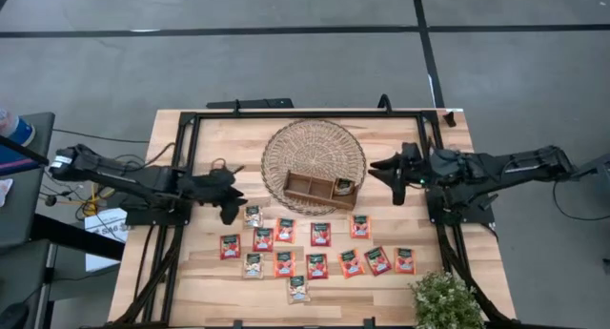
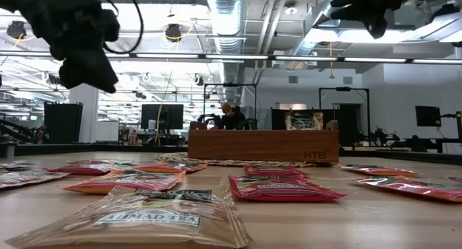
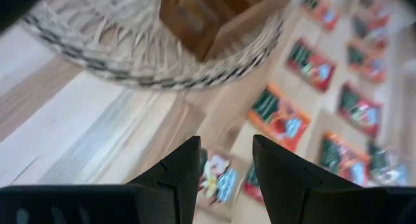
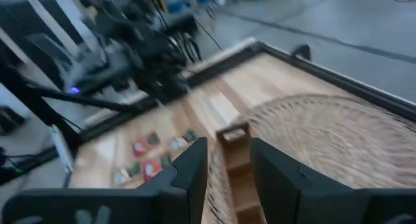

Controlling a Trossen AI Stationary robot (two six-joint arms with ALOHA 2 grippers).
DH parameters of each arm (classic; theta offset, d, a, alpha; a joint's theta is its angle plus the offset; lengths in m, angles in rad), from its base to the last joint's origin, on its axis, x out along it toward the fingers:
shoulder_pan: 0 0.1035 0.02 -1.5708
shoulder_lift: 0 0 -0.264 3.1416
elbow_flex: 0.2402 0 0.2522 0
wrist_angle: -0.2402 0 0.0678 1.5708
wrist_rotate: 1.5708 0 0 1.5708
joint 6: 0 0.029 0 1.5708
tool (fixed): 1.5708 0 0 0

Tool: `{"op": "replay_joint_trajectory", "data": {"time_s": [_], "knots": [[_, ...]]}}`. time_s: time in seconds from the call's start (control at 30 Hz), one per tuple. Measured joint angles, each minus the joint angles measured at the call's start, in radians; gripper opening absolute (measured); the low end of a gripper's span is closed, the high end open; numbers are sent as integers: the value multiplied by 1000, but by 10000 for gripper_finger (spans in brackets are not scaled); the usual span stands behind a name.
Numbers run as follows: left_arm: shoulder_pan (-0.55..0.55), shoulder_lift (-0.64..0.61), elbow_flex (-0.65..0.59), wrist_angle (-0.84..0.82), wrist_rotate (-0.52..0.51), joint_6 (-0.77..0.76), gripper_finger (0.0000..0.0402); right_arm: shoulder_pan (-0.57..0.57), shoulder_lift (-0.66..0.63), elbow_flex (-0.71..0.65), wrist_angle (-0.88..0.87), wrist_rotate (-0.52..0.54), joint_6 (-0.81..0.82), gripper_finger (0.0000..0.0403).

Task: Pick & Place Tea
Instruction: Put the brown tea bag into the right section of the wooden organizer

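Several tea sachets lie flat on the near half of the table (image 1: 321, 234), mostly red-orange, a few whitish (image 1: 253, 215). One sachet stands in the wooden divided tray's right compartment (image 1: 343, 186) (image 2: 303, 120). My left gripper (image 1: 232, 207) (image 3: 225, 165) hangs open above the table beside the leftmost whitish sachet (image 3: 218, 178), which shows between its fingers, apart from them. My right gripper (image 1: 386, 181) (image 4: 227, 165) is open, raised just right of the tray (image 4: 237, 159), touching nothing.
The tray (image 1: 319, 191) sits on a round woven mat (image 1: 315, 148) at the table's middle. A black frame (image 1: 305, 113) runs along the far and side edges. A small green plant (image 1: 443, 300) stands at the near right corner. Bare wood lies left of the mat.
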Motion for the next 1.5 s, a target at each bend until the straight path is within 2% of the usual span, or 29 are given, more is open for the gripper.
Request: {"op": "replay_joint_trajectory", "data": {"time_s": [0.23,0.4,0.53,0.83,0.97,1.1,1.23,1.4,1.5], "knots": [[0,297,158,-143,27,137,133,-9,-55,-171,288,-70,-1,107],[0,477,267,-222,22,289,133,-8,-54,-176,306,-143,24,107],[0,558,297,-256,-11,313,133,-6,-50,-176,309,-171,26,107],[0,597,297,-248,-3,404,133,-5,-51,-176,309,-177,-6,107],[3,597,297,-235,34,403,133,-5,-51,-176,309,-177,-10,107],[22,615,297,-219,98,402,133,-1,-50,-176,306,-179,-61,107],[62,641,297,-218,102,403,133,0,-45,-180,304,-179,-137,107],[104,648,297,-196,145,401,133,-18,-46,-241,327,-184,-137,107],[113,648,297,-191,159,410,133,-45,-55,-293,406,-231,-128,107]]}}
